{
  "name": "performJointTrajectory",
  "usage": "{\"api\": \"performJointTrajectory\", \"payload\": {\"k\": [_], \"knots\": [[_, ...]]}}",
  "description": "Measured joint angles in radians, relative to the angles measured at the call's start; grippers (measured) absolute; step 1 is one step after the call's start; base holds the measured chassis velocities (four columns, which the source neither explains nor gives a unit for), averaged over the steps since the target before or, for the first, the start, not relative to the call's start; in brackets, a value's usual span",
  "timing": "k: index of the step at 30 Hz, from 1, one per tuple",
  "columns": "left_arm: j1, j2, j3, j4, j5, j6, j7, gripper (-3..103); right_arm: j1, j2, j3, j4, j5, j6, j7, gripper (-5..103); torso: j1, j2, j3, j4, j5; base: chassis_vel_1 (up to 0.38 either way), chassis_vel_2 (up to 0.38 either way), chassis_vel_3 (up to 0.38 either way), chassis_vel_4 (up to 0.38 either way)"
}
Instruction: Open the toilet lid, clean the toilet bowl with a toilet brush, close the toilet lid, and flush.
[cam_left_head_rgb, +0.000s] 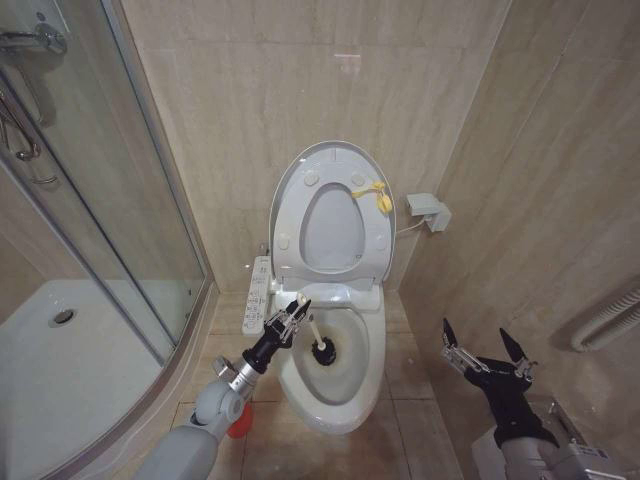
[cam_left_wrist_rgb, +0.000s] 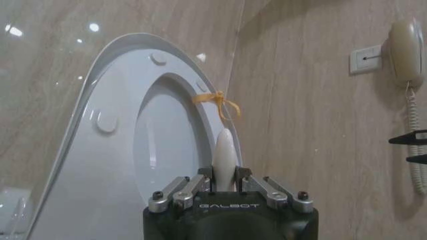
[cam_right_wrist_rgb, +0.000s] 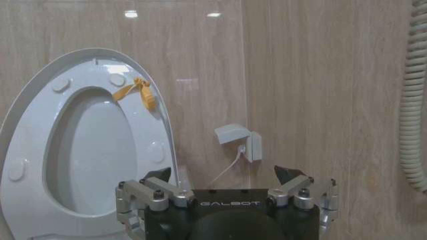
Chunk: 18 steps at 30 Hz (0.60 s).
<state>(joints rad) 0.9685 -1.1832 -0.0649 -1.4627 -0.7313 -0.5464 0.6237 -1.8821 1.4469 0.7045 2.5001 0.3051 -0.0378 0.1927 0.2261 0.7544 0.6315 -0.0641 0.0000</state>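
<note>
Only one word readable here: GALBOT

It's printed in white caps on the black body of the left gripper (cam_left_wrist_rgb: 225, 192), right under the fingers in the left wrist view, and same again on the right gripper (cam_right_wrist_rgb: 227, 180) in the right wrist view. The button panel (cam_left_head_rgb: 256, 297) has markings but they're too tiny to read.
</note>
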Motion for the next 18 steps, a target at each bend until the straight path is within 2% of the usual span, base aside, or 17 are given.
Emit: {"api": "performJointTrajectory", "payload": {"k": [7, 10, 11, 14, 18], "knots": [[0.004, 0.002, -0.004, 0.008, 0.009, 0.000, 0.008, 22, 0.000, 0.000, 0.000, 0.000, 0.000, 0.000, 0.000, 100, 0.000, 0.000, 0.000, 0.0000, 0.0000, 0.000, 0.000, 0.000, 0.000], [-0.047, -0.007, 0.003, 0.133, 0.081, -0.032, 0.063, 22, 0.000, 0.000, 0.000, 0.000, 0.000, 0.000, 0.000, 100, 0.000, 0.000, 0.000, 0.0002, -0.0001, 0.000, 0.000, 0.000, 0.000], [-0.047, -0.007, 0.003, 0.133, 0.081, -0.032, 0.063, 22, 0.000, 0.000, 0.000, 0.000, 0.000, 0.000, 0.000, 100, 0.000, 0.000, 0.000, 0.0002, -0.0001, 0.000, 0.000, 0.000, 0.000], [-0.131, -0.030, 0.033, 0.323, 0.147, -0.090, 0.142, 22, 0.000, 0.000, 0.000, 0.000, 0.000, 0.000, 0.000, 100, 0.000, 0.000, 0.000, -0.0002, 0.0000, 0.000, 0.000, 0.000, 0.000], [-0.172, -0.054, 0.063, 0.401, 0.168, -0.109, 0.166, 22, 0.000, 0.000, 0.000, 0.000, 0.000, 0.000, 0.000, 100, 0.000, 0.000, 0.000, 0.0000, 0.0000, 0.000, 0.000, 0.000, 0.000]]}}
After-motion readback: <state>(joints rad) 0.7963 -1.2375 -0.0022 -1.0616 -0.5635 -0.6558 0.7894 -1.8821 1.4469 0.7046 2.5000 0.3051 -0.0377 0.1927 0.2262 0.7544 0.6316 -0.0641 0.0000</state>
